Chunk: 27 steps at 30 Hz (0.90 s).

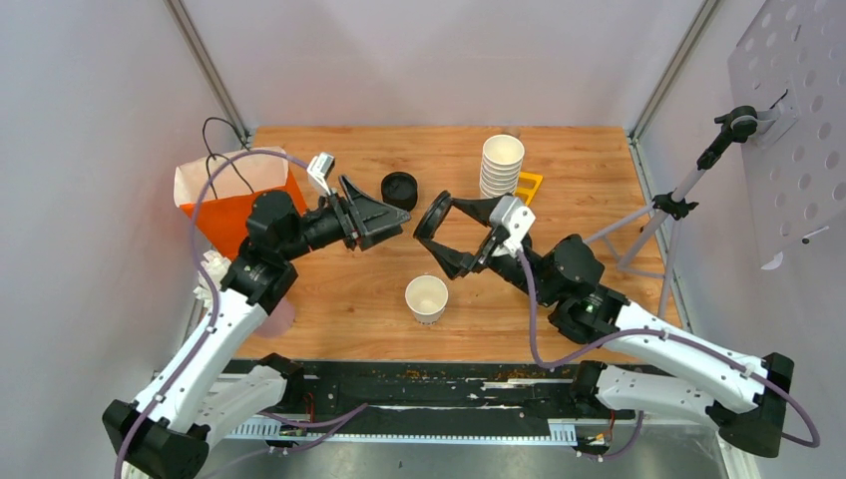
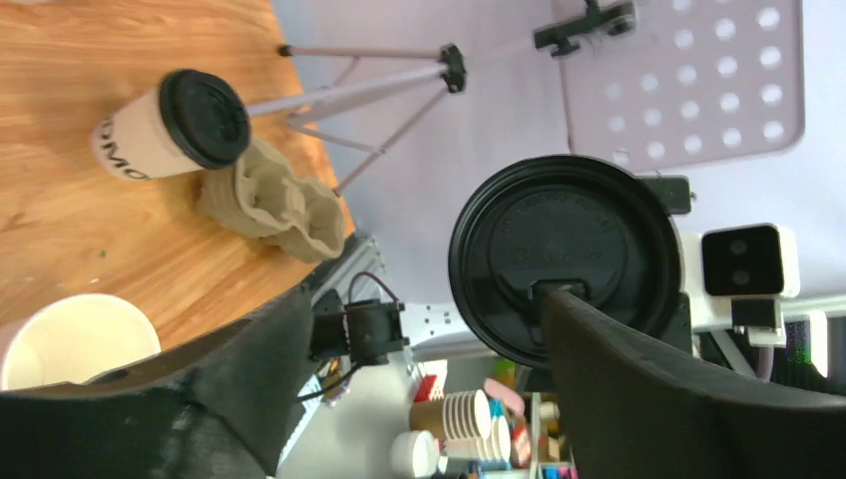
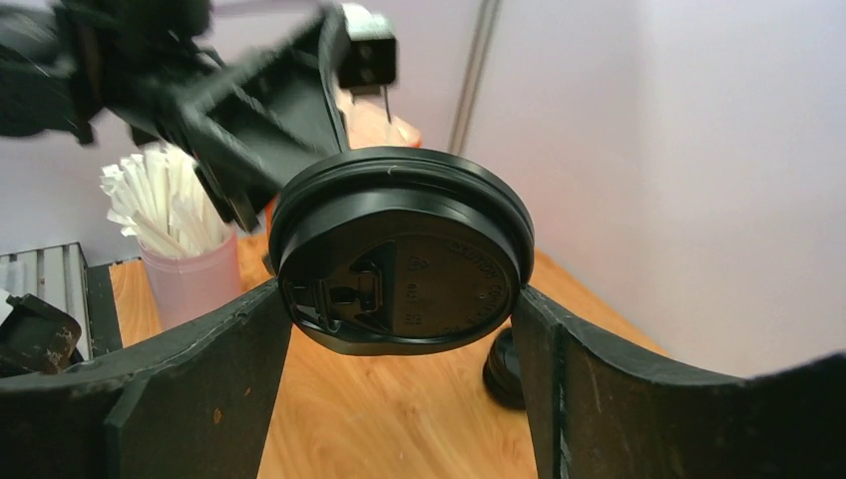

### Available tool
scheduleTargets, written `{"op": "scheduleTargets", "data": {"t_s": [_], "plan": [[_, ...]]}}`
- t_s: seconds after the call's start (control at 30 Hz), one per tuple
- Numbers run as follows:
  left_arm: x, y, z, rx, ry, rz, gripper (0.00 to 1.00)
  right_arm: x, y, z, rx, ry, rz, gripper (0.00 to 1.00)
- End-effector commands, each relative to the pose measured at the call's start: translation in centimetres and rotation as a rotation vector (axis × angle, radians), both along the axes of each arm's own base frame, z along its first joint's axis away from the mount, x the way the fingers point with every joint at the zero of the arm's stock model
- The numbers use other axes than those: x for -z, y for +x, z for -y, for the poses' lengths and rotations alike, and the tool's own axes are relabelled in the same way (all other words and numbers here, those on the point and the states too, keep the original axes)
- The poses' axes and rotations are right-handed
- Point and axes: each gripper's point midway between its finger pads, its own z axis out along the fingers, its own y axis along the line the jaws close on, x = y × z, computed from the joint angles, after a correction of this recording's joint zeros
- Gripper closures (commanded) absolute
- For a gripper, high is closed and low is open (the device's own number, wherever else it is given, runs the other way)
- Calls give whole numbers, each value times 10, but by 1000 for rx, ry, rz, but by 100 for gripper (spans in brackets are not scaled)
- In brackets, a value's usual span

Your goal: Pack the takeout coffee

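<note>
The right gripper (image 1: pixel 439 238) pinches a black lid (image 3: pixel 399 261) by its rim, face outward, likely so it can be pressed onto the open white cup (image 1: pixel 427 297) just below its fingers. Opposite, close ahead, the left gripper (image 1: pixel 387 230) stands spread, apparently not holding the lid. Farther past the left gripper, a lidded cup (image 2: pixel 165 130) sits beside a pulp carrier (image 2: pixel 274 200).

- One lidded cup (image 2: pixel 150 132), white paper with dark print and a round black lid pressed on, stood upright toward the table's right.
- An open cup (image 1: pixel 426 297), white and lidless, stood upright near the table's middle.
- A loose black lid (image 3: pixel 399 249) hung on edge above the table, clamped by the right gripper (image 3: pixel 399 293).
</note>
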Motion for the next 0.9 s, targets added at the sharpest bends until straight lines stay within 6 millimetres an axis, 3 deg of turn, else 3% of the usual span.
{"op": "scheduleTargets", "data": {"t_s": [0.0, 0.1, 0.23, 0.37, 0.63, 0.87], "plan": [[2, 8, -30, -149, 301, 170, 1, 8, 9, 27, 126, -50, -216, 25], [3, 13, -55, -249, 463, 223, 0, 35, 15, 38, 211, -148, -354, 25], [-14, 14, -95, -412, 619, 314, 0, 63, 20, 48, 313, -264, -531, 23], [-36, 4, -125, -545, 654, 411, 0, 82, 18, 45, 343, -394, -668, 24], [-67, -21, -153, -657, 636, 522, 0, 133, 6, 26, 320, -653, -885, 24], [-66, -31, -161, -672, 645, 529, 0, 175, 5, 9, 318, -843, -1005, 20]]}}
